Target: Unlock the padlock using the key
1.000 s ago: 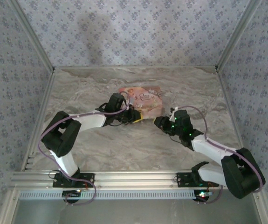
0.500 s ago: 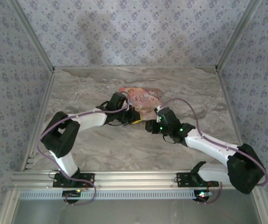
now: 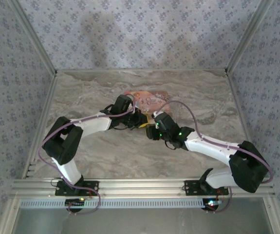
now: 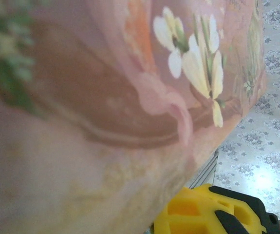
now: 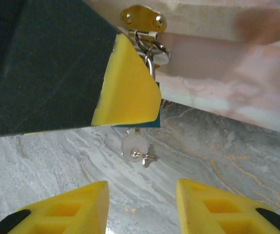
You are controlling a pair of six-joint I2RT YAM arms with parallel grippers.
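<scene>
Saw the padlock (image 5: 152,125) clamped in the closed left gripper (image 5: 130,92) below the pink box's (image 5: 237,58) hasp (image 5: 142,18), key (image 5: 137,148) seemingly seated underneath, right gripper (image 5: 142,204) open just below it; judged turning and release undone.

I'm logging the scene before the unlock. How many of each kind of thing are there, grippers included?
Pink box: 1
Gold hasp on the box: 1
Padlock: 1
Key: 1
Grippers: 2 (left gripper, right gripper)
Total: 6
</scene>
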